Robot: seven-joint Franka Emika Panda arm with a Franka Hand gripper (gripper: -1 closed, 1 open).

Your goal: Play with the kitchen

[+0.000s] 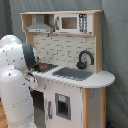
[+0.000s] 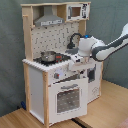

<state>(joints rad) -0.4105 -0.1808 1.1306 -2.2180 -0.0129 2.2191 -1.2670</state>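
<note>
The kitchen (image 1: pixel 92 80) is a tall white and light-wood toy unit, seen in both exterior views. It has a grey hood (image 2: pixel 50 20), a small microwave (image 1: pixel 70 22), a black faucet (image 1: pixel 85 57) and a sink (image 1: pixel 73 74). A metal pot (image 2: pixel 48 56) stands on the stovetop (image 2: pixel 42 62). The windowed oven door (image 2: pixel 67 98) faces front and looks slightly ajar at its top. My white arm (image 2: pixel 102 49) reaches in from the second exterior view's right. My gripper (image 2: pixel 75 60) hangs low over the counter's front edge, just right of the pot. In the first exterior view the arm (image 1: pixel 15 75) hides part of the stovetop.
A grey curtain (image 2: pixel 10 45) hangs behind the kitchen. The unit stands on a wooden floor (image 2: pixel 107 107). A lower cabinet door with a small window (image 1: pixel 62 106) sits under the sink.
</note>
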